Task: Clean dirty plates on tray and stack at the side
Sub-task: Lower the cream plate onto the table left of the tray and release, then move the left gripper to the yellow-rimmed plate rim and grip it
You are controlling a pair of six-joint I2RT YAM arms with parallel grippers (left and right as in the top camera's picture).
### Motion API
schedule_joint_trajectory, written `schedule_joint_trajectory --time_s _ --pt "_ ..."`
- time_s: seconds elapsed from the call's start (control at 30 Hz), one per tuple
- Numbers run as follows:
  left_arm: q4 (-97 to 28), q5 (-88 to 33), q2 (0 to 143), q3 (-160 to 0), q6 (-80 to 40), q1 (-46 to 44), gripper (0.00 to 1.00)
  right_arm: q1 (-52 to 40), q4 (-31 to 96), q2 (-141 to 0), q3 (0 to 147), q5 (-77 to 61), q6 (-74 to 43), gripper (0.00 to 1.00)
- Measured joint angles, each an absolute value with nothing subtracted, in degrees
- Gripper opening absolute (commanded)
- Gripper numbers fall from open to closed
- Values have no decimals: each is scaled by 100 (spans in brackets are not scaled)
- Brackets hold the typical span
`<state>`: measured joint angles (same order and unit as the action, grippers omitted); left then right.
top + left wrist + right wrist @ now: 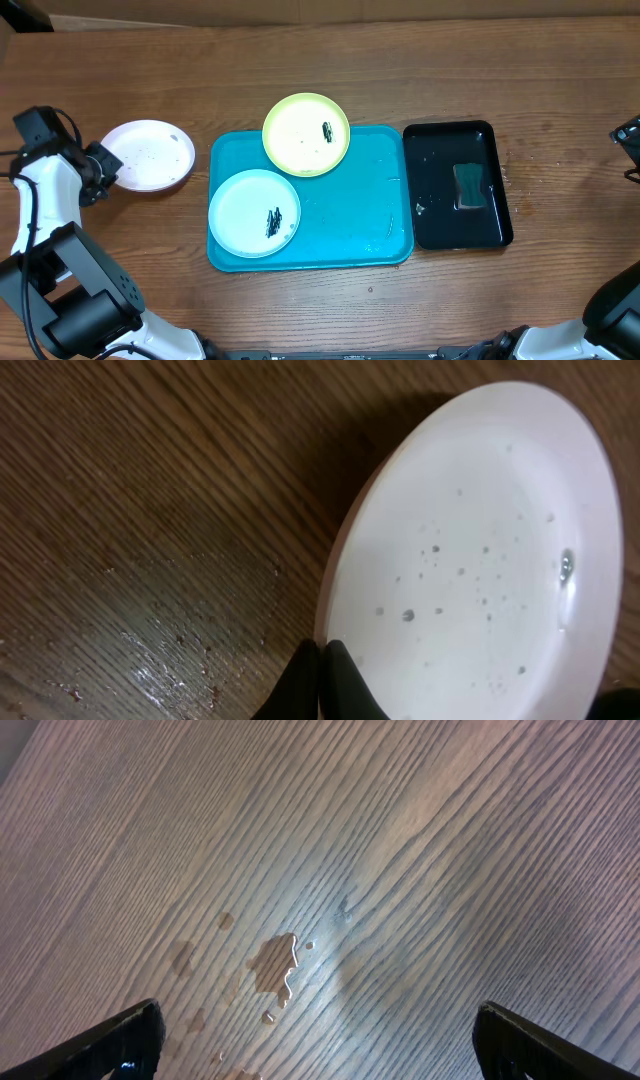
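Observation:
The white plate [150,155] is held tilted above the wood left of the turquoise tray [360,210]. In the left wrist view the white plate [480,550] carries small droplets and specks. My left gripper [100,170] is at its left edge, with its fingers [322,652] pinched together on the rim. The lime-green plate [300,133] overlaps the tray's back rim and has a dark speck cluster. The light blue plate [250,212] sits on the tray's left part with dark specks. My right gripper [320,1025] is open and empty over bare wood at the far right [628,135].
A black glossy tray [435,200] holding a grey-green sponge [470,187] stands right of the turquoise tray. Water drops [278,965] lie on the wood under my right gripper. Wet streaks and specks [170,650] mark the table next to the white plate.

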<state>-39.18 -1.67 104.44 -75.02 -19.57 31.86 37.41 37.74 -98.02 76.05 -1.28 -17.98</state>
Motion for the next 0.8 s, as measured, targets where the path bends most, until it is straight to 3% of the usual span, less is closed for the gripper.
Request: schedule_joint_trajectory --time_s 0.07,0.2,0.23,0.47,0.57,0.63,0.7,0.77,0.8 --pt "-3760 -167 10444 -7352 -1959 3186 6 3741 3776 -9802 7605 -130 -1798 100" --pt "-3717 -279 10444 -7255 -1962 3186 52 3741 3774 -9802 7605 -130 -1800 100" --pt "-3715 -344 10444 -7258 -1949 3186 57 3741 3774 -9802 7605 -126 -1800 100" --pt "-4445 -823 10444 -7524 -1935 3068 61 3741 3776 -9802 7605 -128 -1800 100" --pt "-4856 -941 10438 -7946 -1922 2873 53 3741 3776 -9802 7605 -128 -1798 100" --pt "-4982 -1100 10412 -8248 -1857 2661 38 3741 3776 -9802 7605 -126 -1798 100" --pt "-5037 -1260 10331 -8517 -1769 2316 15 3741 3776 -9802 7605 -130 -1800 100" --pt "-5059 -1337 10250 -8683 -1732 1931 4 3741 3776 -9802 7605 -126 -1800 100" --pt "-5041 -1341 10210 -8739 -1702 1673 4 3741 3776 -9802 7605 -128 -1798 100"
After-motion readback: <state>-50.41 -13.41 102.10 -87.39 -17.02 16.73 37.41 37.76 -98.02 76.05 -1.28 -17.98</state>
